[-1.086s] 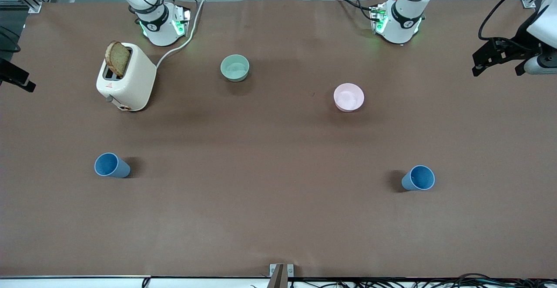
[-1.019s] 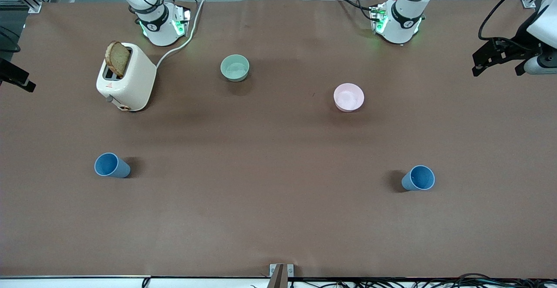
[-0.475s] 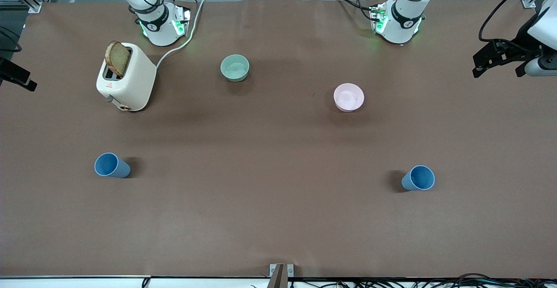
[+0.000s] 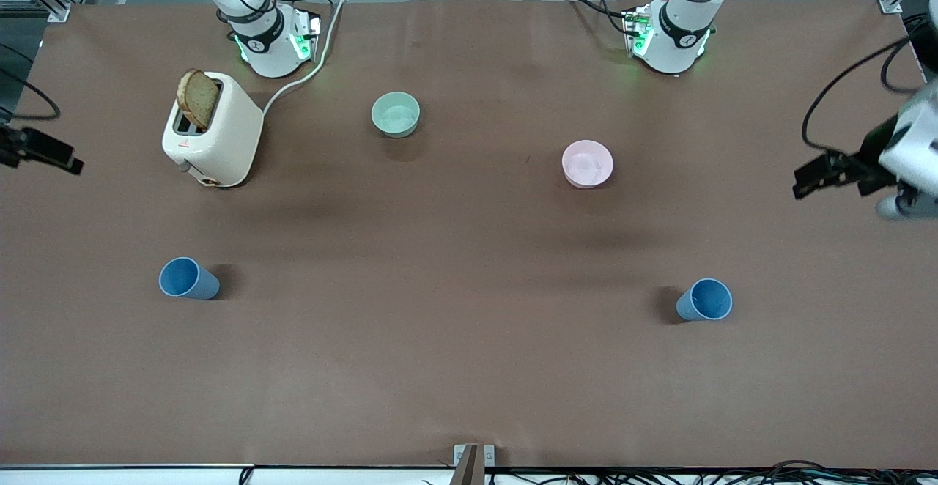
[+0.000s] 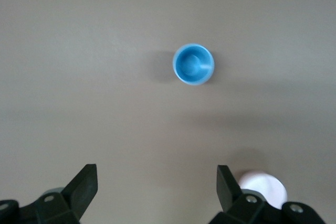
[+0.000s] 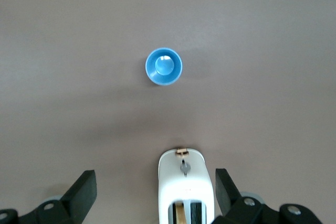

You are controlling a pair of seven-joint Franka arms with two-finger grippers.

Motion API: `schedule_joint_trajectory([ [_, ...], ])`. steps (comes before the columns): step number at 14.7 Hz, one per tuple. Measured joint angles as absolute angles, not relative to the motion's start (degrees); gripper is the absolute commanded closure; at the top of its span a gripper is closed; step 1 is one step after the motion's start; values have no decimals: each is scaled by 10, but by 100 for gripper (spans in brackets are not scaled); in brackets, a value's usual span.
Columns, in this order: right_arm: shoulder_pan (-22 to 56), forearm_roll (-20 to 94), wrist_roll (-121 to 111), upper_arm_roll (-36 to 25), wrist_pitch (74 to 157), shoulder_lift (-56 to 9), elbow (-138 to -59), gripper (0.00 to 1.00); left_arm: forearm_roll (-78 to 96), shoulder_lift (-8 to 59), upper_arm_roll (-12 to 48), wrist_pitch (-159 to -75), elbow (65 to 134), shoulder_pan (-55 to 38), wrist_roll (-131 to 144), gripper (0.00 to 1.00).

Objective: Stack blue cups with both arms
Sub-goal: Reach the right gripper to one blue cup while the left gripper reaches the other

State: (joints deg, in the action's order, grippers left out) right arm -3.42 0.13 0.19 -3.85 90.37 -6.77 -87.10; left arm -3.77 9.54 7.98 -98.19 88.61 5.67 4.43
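Two blue cups stand upright and far apart on the brown table. One cup [image 4: 189, 278] is toward the right arm's end and shows in the right wrist view [image 6: 164, 66]. The other cup [image 4: 705, 300] is toward the left arm's end and shows in the left wrist view [image 5: 193, 64]. My left gripper [image 4: 835, 176] hangs high over the table's edge at the left arm's end, open and empty [image 5: 156, 187]. My right gripper [image 4: 51, 155] hangs high over the edge at the right arm's end, open and empty [image 6: 155, 190].
A cream toaster [image 4: 212, 130] with a bread slice [image 4: 198, 98] stands near the right arm's base, its cord running to the table's back edge. A pale green bowl [image 4: 396, 113] and a pink bowl [image 4: 587, 163] sit farther from the front camera than the cups.
Both grippers have shifted lower in the front view, the left one by more. The cups, bowls and toaster have not moved.
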Motion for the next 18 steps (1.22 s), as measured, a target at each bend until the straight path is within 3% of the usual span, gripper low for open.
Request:
schedule_joint_trajectory([
  [6,-35,1,-61,-38,1121,-192,-936,0,-55,238,80,-1123,887,64,82,0],
  [10,-37,1,-90,-40,1237,-225,-1001,0,-55,290,81,-1173,885,60,138,0],
  [18,-66,1,-133,-41,1327,-238,-1067,0,-55,356,83,-1207,885,56,218,0],
])
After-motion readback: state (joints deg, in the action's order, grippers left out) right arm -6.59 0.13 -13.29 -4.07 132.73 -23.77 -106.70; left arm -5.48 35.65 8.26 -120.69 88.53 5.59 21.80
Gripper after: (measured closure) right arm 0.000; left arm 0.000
